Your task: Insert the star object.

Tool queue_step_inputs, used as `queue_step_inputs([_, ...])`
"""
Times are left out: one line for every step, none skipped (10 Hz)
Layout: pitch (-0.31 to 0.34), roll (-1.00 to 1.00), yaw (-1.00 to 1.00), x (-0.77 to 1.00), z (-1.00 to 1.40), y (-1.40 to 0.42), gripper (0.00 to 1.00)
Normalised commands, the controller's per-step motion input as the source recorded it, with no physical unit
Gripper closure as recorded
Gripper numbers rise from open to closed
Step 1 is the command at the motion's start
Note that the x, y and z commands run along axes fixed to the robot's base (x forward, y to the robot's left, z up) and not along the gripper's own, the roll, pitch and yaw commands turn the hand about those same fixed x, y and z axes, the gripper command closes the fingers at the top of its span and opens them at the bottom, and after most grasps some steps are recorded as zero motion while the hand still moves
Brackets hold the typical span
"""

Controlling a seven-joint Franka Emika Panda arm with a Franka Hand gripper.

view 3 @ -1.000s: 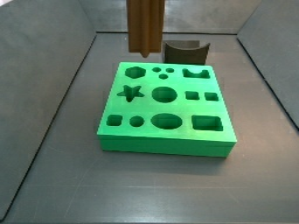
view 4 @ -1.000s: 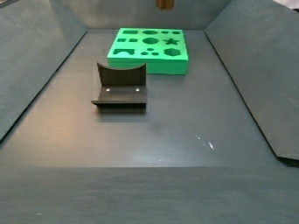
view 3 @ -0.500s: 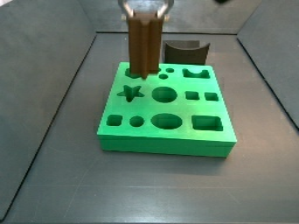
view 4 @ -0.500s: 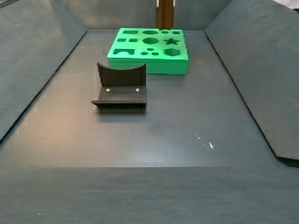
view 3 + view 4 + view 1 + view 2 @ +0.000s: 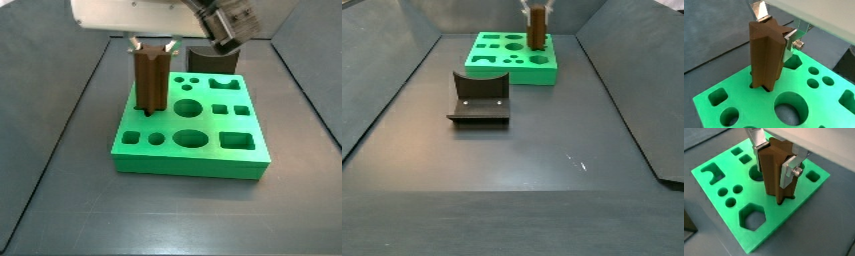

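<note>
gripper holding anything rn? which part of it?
Yes: the gripper is shut on the star object, clamped at its upper end, one finger on each side. Its lower end is at the green block.

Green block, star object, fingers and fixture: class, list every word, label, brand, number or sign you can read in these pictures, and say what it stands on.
None can be read in any view.
Green block: plain, only shaped holes.
Star object: bare wood colour, its lower end at the block's star hole.
Gripper, fingers shut on the star object: no markings.
Fixture: unmarked.
</note>
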Motion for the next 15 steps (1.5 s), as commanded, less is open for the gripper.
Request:
queue_step_inputs([0.040, -0.18, 0.00, -0.13, -0.31, 0.00, 1.00])
queue_step_inputs([-0.050, -0.03, 0.00, 0.00, -0.93, -0.25, 1.00])
queue_step_inputs([-0.067, 0.02, -0.02, 0.00, -1.00, -0.44, 1.00])
queue_step_inputs([0.000, 0.00, -0.23, -0.09, -0.91, -0.24, 1.00])
queue_step_inputs([0.000, 0.00, -0.31, -0.11, -0.99, -0.06, 1.00])
queue_step_inputs([-0.009, 0.11, -0.25, 0.00, -1.00, -0.07, 1.00])
queue_step_inputs([0.000, 0.04, -0.18, 0.00, -1.00, 0.10, 1.00])
queue_step_inputs([0.000, 0.00, -0.12, 0.09, -0.81, 0.14, 1.00])
queue_step_inputs([0.000, 0.00, -0.04, 0.19, -0.72, 0.12, 1.00])
queue_step_inputs([0.041, 0.00, 0.00, 0.27, -0.66, 0.10, 1.00])
queue_step_inputs([0.070, 0.00, 0.00, 0.27, -0.57, 0.15, 1.00])
queue_step_inputs([0.053, 0.00, 0.00, 0.16, -0.61, 0.20, 1.00])
queue_step_inputs([0.000, 0.01, -0.13, -0.08, -0.66, 0.13, 1.00])
queue_step_inputs([0.000, -0.01, -0.05, -0.32, -0.38, -0.03, 1.00])
queue_step_inputs([0.046, -0.03, 0.00, -0.20, -0.10, -0.05, 1.00])
